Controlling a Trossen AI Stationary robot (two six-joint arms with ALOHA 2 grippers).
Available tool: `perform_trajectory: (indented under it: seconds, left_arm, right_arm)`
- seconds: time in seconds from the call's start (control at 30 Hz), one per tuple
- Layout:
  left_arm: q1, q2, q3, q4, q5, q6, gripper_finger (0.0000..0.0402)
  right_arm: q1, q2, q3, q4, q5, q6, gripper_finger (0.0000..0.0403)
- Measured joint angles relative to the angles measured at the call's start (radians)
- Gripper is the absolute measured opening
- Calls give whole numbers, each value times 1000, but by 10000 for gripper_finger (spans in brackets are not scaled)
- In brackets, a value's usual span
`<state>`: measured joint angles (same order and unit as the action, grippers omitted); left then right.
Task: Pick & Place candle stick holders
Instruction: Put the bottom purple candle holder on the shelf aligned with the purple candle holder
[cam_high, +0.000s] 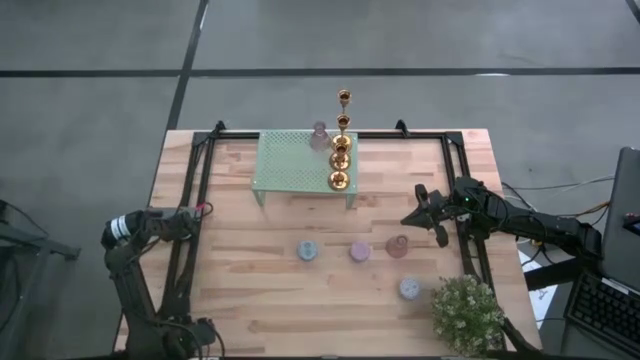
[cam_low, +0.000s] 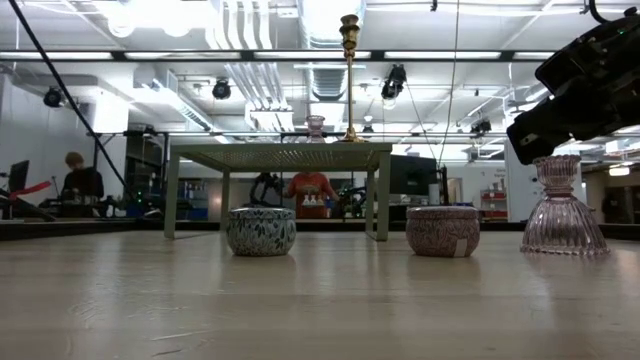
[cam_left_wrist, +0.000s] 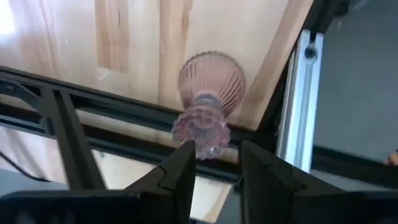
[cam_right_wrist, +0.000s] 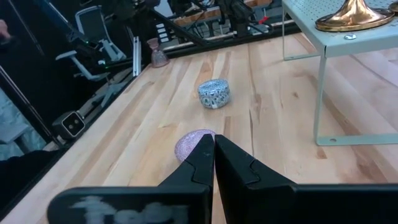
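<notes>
Glass, ribbed and pink, the candle holder (cam_left_wrist: 208, 93) at the table's left edge looks fragile and slippery, best pinched at its narrow stem by the left gripper (cam_left_wrist: 214, 163), whose fingers stand narrowly parted.

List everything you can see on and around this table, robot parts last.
Rack: one, mint green, back of table.
Gold candlesticks: at least two, on the rack's right end.
Pink glass holders: three; on the rack, mid-table, left edge.
Squat round holders: three; blue, lilac, grey-blue.
Plant: one, green, front right corner.
People: two, in the room behind.
Left hand: open, left edge.
Right hand: shut, right side.
</notes>
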<state>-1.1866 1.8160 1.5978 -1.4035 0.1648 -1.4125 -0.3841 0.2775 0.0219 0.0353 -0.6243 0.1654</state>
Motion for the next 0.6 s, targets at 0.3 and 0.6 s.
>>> perform_trajectory:
  seconds: [0.3, 0.6]
  left_arm:
    - [-8, 1, -32, 49, -4, -63, 133]
    - [-7, 1, -144, 166, 79, -83, 133]
  right_arm:
    - [0, 0, 0, 0, 0, 0, 8]
    - [0, 0, 0, 0, 0, -4, 8]
